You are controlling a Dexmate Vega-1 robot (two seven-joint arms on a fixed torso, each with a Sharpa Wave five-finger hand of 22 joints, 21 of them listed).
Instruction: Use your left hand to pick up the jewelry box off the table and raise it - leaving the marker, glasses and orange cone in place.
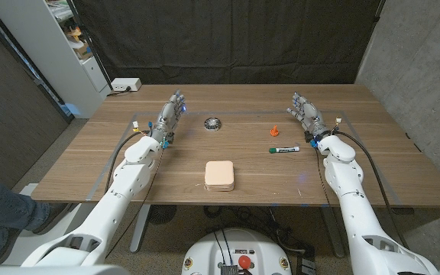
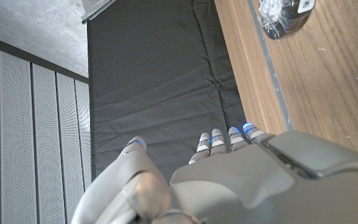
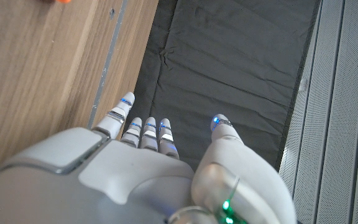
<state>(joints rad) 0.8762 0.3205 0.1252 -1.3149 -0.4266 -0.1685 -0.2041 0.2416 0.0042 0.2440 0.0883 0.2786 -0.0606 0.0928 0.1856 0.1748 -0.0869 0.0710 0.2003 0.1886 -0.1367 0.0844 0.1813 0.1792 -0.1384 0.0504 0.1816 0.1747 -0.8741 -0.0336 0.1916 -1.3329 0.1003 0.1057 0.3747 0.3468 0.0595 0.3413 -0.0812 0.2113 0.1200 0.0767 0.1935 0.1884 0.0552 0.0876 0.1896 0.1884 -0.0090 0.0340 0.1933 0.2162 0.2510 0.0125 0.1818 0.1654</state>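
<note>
1. Pale peach and roughly square with rounded corners, the jewelry box (image 1: 220,175) lies flat on the wooden table (image 1: 90,164), near the table's front edge and about midway between the two arms.
2. Left hand (image 1: 169,116): raised on its edge toward the far left part of the table, fingers extended and slightly apart, holding nothing. The left wrist view shows its fingertips (image 2: 218,138) reaching out over the table's far edge toward the dark curtain.
3. Key relation: the box lies nearer the robot than the left hand and toward the table's middle, well apart from it. The left hand would, as a judgement, have to draw back toward the robot and swing inward before descending.
4. Long axis: the box is nearly square, so no side clearly favours the grasp; its edges run close to parallel with the table's front edge.
5. Right hand (image 1: 305,114): extended, fingers apart, empty, about as far from the box as the left.
6. Items to leave in place: the glasses (image 1: 212,122), a small dark glinting shape just inward of the left hand; the orange cone (image 1: 274,131); and the marker (image 1: 284,150). All three lie farther from the robot than the box, so a withdrawing path should avoid them, the glasses being the closest hazard.
</note>
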